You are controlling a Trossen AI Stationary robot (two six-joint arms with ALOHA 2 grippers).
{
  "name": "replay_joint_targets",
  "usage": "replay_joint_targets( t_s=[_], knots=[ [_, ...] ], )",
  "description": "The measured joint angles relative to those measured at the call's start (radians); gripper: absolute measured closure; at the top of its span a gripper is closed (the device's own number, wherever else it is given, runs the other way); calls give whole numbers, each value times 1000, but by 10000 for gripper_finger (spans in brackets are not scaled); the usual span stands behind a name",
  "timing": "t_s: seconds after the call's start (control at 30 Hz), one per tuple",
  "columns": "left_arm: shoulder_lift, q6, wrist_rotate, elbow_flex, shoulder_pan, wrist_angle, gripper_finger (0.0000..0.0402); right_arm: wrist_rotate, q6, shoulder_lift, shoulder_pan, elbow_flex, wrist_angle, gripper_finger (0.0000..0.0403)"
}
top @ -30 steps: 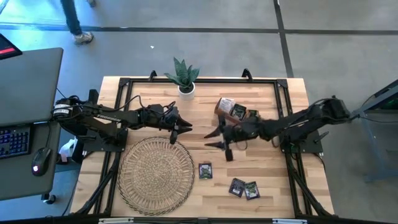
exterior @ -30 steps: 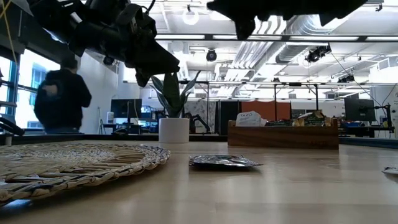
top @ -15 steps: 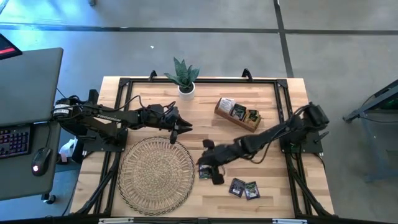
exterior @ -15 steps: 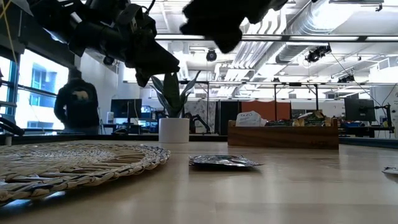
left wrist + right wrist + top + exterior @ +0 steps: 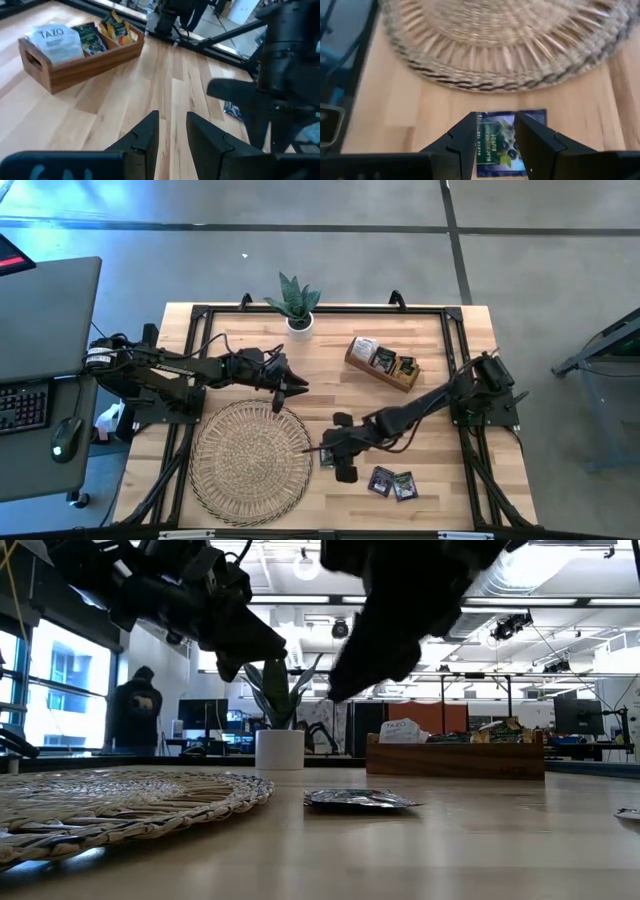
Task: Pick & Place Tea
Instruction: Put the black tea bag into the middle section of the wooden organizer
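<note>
A dark blue-and-green tea sachet (image 5: pixel 329 456) lies flat on the wood beside the woven mat (image 5: pixel 252 460). In the right wrist view this sachet (image 5: pixel 504 142) shows between and beyond my open fingers. My right gripper (image 5: pixel 338 457) hovers over it. In the low view this gripper (image 5: pixel 345 685) hangs clear above the sachet (image 5: pixel 360 800). Two more dark sachets (image 5: pixel 391 482) lie nearer the table's near edge. My left gripper (image 5: pixel 287 387) waits above the mat's far rim, its fingers (image 5: pixel 150 130) a little apart and holding nothing.
A wooden divided tray (image 5: pixel 382 363) with several sachets stands far right of centre. A potted plant (image 5: pixel 297 305) sits at the far edge. The round woven mat fills the near-left half. A person stands in the room beyond (image 5: pixel 135 710).
My right gripper has swung from beside the wooden tray toward the near edge and the mat, and has come down over the lone dark sachet. The sachet has stayed flat in place.
</note>
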Motion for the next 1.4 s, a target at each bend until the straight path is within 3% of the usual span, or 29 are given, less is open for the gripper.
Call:
replay_joint_targets(
  t_s=[0.1, 0.43, 0.8, 1.13, 1.4],
  knots=[
    [0, 0, 0, 0, 0, -10, 303, 50, 49, 1, 1, -22, -28, 274],
    [0, 0, 0, 0, 0, -16, 303, 60, 146, 2, 1, -140, -24, 274],
    [0, 0, -3, 0, 0, -18, 303, 41, -196, 1, 43, -301, 433, 274],
    [0, 0, -5, 0, 0, -17, 303, 52, -216, -1, 1, -380, 361, 274],
    [0, -1, -7, 0, 0, -12, 303, 159, -483, -9, -97, -378, 322, 274]
  ],
)
